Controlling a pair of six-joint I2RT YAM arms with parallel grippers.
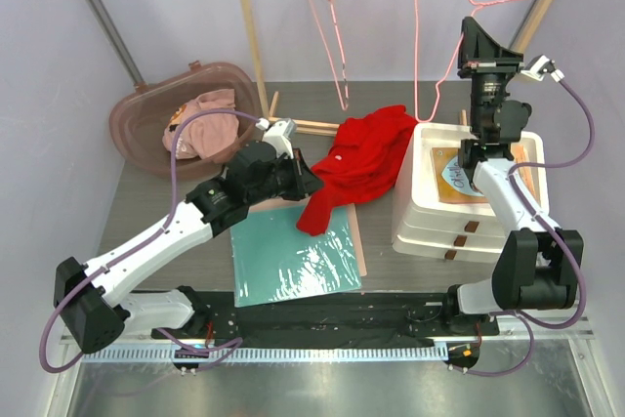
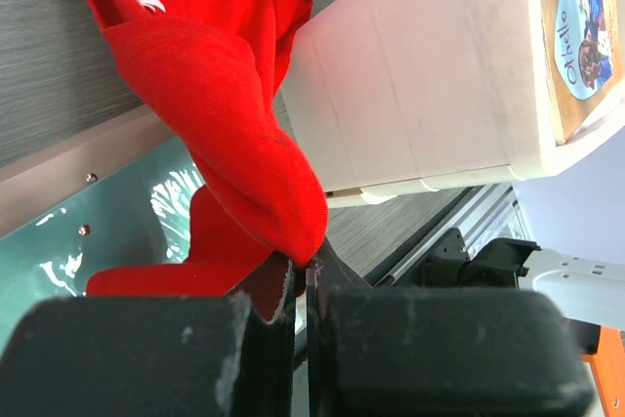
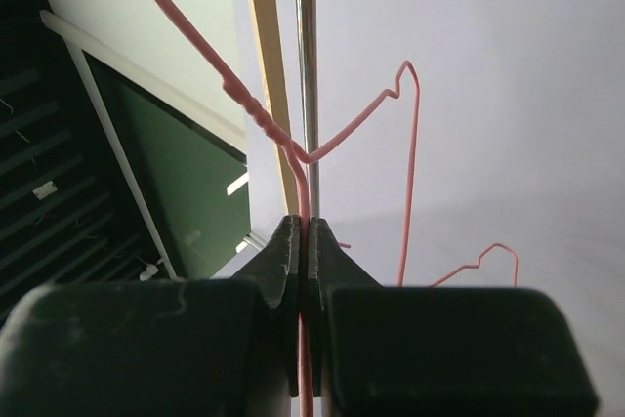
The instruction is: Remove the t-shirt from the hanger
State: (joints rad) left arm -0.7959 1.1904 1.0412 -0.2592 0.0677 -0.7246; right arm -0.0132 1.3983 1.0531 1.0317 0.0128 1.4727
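- The red t-shirt [image 1: 366, 158] lies heaped on the worktop, one side draped against the white drawer box [image 1: 430, 192]. It looks free of the pink hanger [image 3: 256, 109], but the hanger's lower end hangs just beside the cloth, so a hidden snag cannot be ruled out. If there is one, a pull would drag wire and shirt together.
- The left claw [image 2: 305, 275] is clenched on a thin fold at the shirt's lower edge. With so little cloth in the pinch, a sharp tug could slide it out.
- The right claw [image 3: 307, 241], raised high, is clamped on the hanger's wire. The wire is slim and smooth, so it may twist or slip in the grip.
- The second hanger [image 1: 344, 95] hangs near the shirt, so lifting the cloth could catch it.
- Dragging the shirt low might ruck the teal mat [image 1: 293, 256] or shift the box.
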